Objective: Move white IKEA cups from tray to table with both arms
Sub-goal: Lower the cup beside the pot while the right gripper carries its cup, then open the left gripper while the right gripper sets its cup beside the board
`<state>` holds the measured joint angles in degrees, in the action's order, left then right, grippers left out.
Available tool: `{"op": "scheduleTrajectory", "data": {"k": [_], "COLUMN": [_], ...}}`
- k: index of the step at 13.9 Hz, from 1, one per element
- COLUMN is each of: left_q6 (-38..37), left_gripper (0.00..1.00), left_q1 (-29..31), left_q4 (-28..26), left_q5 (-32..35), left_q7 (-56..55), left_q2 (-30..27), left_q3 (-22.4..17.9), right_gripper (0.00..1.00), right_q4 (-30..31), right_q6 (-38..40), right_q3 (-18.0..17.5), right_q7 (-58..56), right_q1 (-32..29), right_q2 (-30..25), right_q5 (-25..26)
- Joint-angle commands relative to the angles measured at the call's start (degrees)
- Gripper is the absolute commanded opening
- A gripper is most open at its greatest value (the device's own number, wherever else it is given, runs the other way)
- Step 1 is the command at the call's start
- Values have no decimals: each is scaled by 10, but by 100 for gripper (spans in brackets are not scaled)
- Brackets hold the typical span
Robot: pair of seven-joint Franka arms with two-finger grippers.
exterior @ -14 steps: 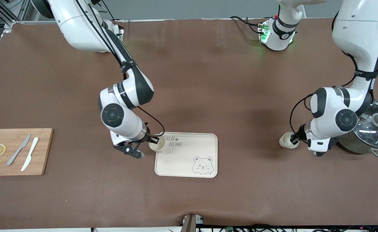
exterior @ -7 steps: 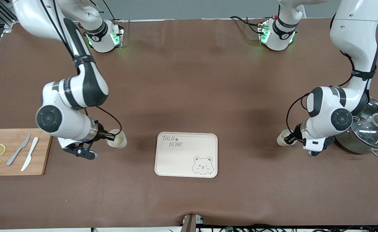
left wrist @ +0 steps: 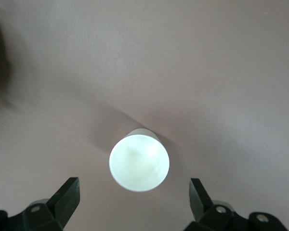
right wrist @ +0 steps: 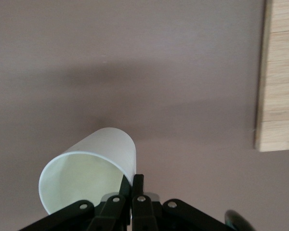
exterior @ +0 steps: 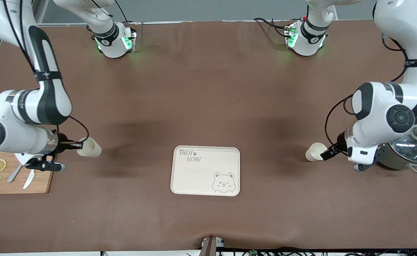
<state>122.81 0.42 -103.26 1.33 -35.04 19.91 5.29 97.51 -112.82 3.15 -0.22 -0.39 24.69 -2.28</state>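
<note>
Now both cups are off the tray (exterior: 206, 170), which sits empty on the brown table (exterior: 208, 89) at about the six o'clock side of the mat as the high camera sees it.

At the left arm's end, one cup (exterior: 314, 152) stands upright on the table, at roughly three o'clock from the tray and well apart from it. The left gripper (exterior: 328, 153) has its fingers spread wide, and in the left wrist view the cup (left wrist: 139, 162) sits free between the two fingertips (left wrist: 67, 197), touching neither. A lidded steel pot (exterior: 409, 144) stands just beside that arm's wrist, toward the table's edge.

At the right arm's end, the second cup (exterior: 88, 147) is pinched by its rim in the right gripper (exterior: 76, 145), whose fingers are closed tight on the wall, one inside the mouth and one outside. The cup hangs tilted, its long axis leaning away from the gripper toward the tray, over bare mat at about nine o'clock from the tray. The wooden cutting board (exterior: 38, 181) with its knives and lemon slices lies just beside the wrist.

I'd judge the relation that matters here is that tilt: this cup has to be brought upright and lowered to the table before the fingers let go.
</note>
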Motion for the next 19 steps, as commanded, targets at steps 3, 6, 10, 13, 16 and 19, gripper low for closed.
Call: {"op": "scheduleTrajectory", "data": {"k": [3,6,10,13,16,19], "left_q6": [-104,-164,-193,-207,-212,-234], "left_gripper": [100,100,100,100,100,100], "left_q1": [6,6,6,7,27,47], "left_q4": [49,99,123,145,151,154], "left_q5": [10,52,77,79,79,77], "left_q7": [81,114,141,178,239,278], "left_q2": [-29,-26,-31,-29,-44,-69], "left_q3": [-5,-5,-5,-5,-5,-4], "right_gripper": [0,0,0,0,17,100], "right_q4": [107,117,118,127,126,119], "right_q6": [-95,-130,-136,-151,-157,-154], "right_q3": [-14,-15,-15,-15,-15,-16], "right_q7": [-94,-147,-148,-148,-148,-146], "right_q1": [-58,-87,-88,-87,-87,-87], "right_q2": [-18,-6,6,10,17,18], "right_q5": [6,1,-2,-12,-12,-12]}}
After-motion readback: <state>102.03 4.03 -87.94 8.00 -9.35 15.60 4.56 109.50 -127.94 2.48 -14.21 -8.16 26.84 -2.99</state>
